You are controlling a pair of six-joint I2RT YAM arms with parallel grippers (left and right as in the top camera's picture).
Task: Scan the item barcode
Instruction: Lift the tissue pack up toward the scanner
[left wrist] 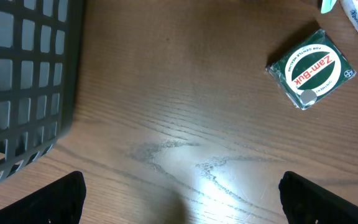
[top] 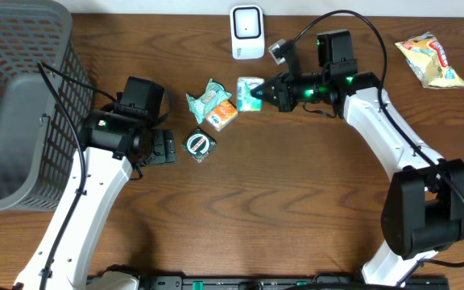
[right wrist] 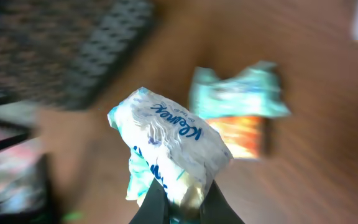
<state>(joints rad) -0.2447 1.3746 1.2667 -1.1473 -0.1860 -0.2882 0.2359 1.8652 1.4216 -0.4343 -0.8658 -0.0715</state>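
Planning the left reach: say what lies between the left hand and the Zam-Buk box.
Only bare table between left hand and Zam-Buk box, shown in the left wrist view.

From my station I count two robot arms (top: 95, 193) (top: 385, 129), one grey mesh basket (top: 22, 48), one white scanner (top: 247, 32), one tissue pack (top: 249, 93), one teal packet (top: 206, 98), one orange box (top: 222, 115), one green box (top: 200, 145) and one yellow snack bag (top: 431, 60).
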